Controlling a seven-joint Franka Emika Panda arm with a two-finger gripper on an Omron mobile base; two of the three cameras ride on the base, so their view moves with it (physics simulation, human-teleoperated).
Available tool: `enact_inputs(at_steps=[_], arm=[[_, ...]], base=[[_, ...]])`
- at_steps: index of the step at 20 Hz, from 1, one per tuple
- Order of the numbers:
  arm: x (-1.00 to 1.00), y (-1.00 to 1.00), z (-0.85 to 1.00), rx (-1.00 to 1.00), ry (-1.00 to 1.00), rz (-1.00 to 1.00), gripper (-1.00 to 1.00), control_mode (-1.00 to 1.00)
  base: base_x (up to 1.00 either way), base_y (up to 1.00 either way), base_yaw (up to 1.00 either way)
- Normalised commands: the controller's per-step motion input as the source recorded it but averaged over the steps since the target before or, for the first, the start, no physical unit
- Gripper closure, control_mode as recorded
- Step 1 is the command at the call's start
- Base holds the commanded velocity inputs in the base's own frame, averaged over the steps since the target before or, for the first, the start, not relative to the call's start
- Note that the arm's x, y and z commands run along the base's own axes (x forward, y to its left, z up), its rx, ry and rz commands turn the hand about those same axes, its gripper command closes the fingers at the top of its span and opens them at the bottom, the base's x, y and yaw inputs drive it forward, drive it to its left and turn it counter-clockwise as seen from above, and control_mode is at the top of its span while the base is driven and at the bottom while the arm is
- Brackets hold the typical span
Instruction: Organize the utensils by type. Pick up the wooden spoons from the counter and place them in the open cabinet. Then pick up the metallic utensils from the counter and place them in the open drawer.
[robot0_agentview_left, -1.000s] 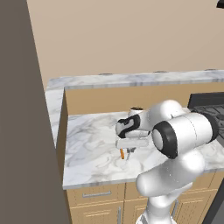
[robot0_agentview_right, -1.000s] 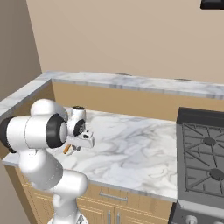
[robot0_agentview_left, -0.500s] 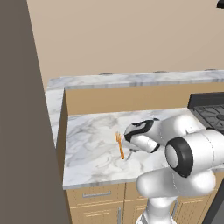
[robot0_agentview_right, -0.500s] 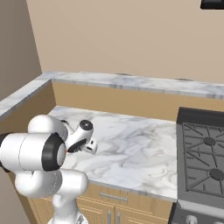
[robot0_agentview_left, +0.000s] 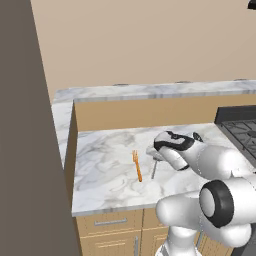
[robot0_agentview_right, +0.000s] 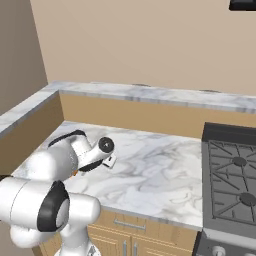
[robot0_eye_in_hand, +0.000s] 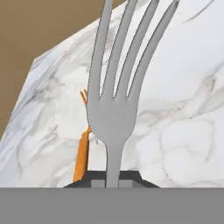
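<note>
My gripper (robot0_eye_in_hand: 112, 179) is shut on the handle of a slim silver-grey fork (robot0_eye_in_hand: 114, 87), one of the metallic utensils, and its tines point away from the hand. In the left base view the gripper (robot0_agentview_left: 156, 158) hovers low over the marbled counter (robot0_agentview_left: 105, 150), with the fork (robot0_agentview_left: 153, 170) slanting down from it. In the right base view the hand (robot0_agentview_right: 107, 161) sits behind my white forearm. An orange fork (robot0_agentview_left: 137, 166) lies flat on the counter just left of the held fork (robot0_eye_in_hand: 82, 153). The wooden spoons, the open cabinet and the open drawer are out of view.
A black gas stove (robot0_agentview_right: 234, 170) adjoins the counter on the right. Behind the counter rises a brown wall topped by a marbled ledge (robot0_agentview_left: 150, 92). A tall dark panel (robot0_agentview_left: 25, 150) stands at the left. Drawer fronts with silver handles (robot0_agentview_left: 111, 221) run below the counter.
The arm has folded down and to the right, and the hand has tilted over with the grey fork in it. The orange fork, earlier partly under the hand, now lies uncovered.
</note>
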Motion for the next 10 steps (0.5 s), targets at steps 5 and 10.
enact_inputs(at_steps=[5, 10], arm=[[-0.65, -0.1, 0.43, -0.06, 0.02, 0.0, 1.0, -1.0], [-0.86, -0.12, 0.39, 0.0, -0.01, 0.0, 1.0, -1.0]], base=[[0.0, 0.0, 0.0], [0.0, 0.0, 0.0]])
